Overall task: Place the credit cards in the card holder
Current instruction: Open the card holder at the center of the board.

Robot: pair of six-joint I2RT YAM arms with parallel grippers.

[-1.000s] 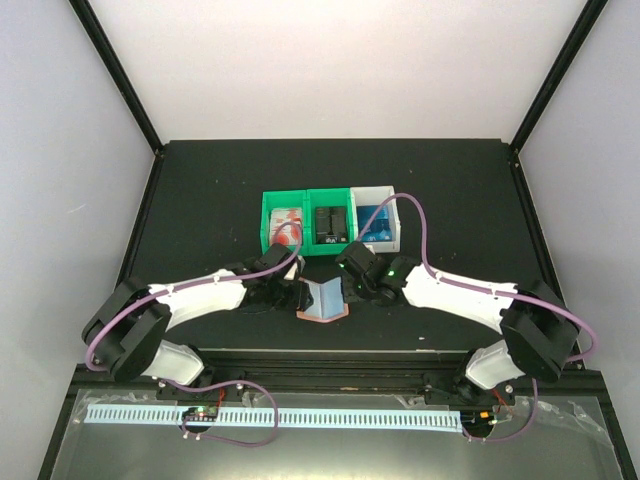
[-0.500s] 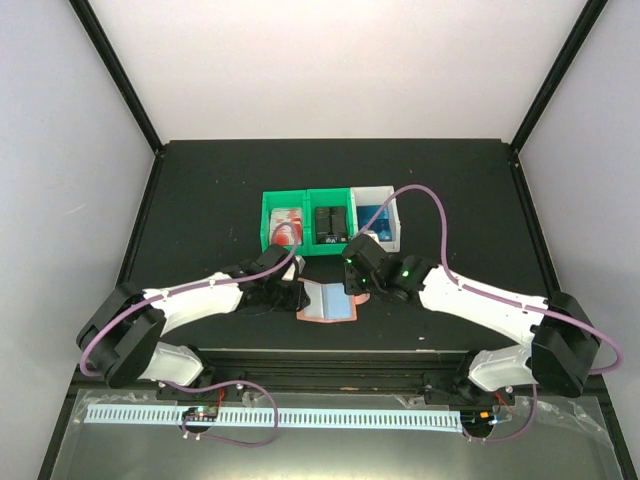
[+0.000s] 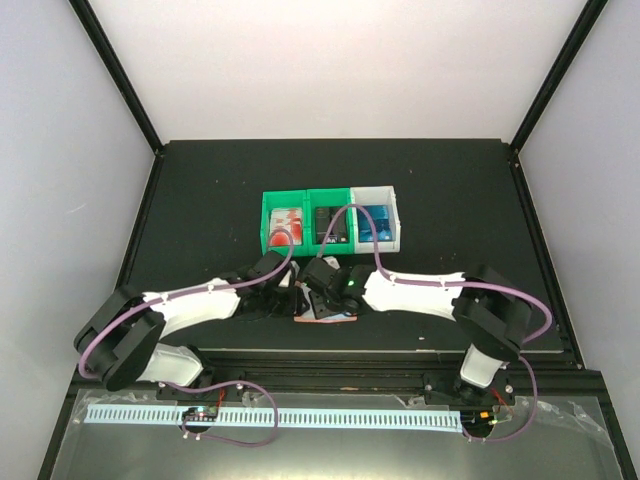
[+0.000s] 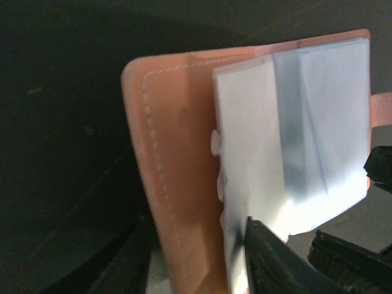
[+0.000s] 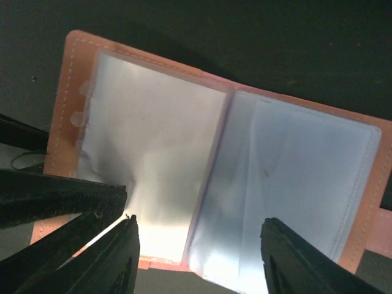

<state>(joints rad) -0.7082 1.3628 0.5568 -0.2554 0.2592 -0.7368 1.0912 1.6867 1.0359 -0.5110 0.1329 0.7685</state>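
The holder (image 5: 226,165) lies open on the table (image 3: 200,200), at 6 o'clock near the front edge. Its brown cover is down and its clear pockets (image 5: 153,141) face up.

The left gripper (image 4: 199,245) is at the holder's 9 o'clock side. Its jaws are a little apart, with the edge of the cover between them. I cannot tell if they pinch it or just sit around it. The right gripper (image 5: 201,226) hangs over the middle of the holder. Its jaws are spread wide and hold nothing.

The cards (image 3: 287,222) are in the green and white bins (image 3: 268,235), at 11 o'clock from the holder. None is in a pocket yet.

The holder looks light, soft and floppy. I think it would slide or flip shut if pushed, so one gripper should keep the cover down at its edge. The pockets look thin and slick, and their mouths may stick shut.

The cards look thin, stiff and smooth. They would be hard to lift when flat. I think it is best to take one by a short edge, then slide the other end into a pocket.
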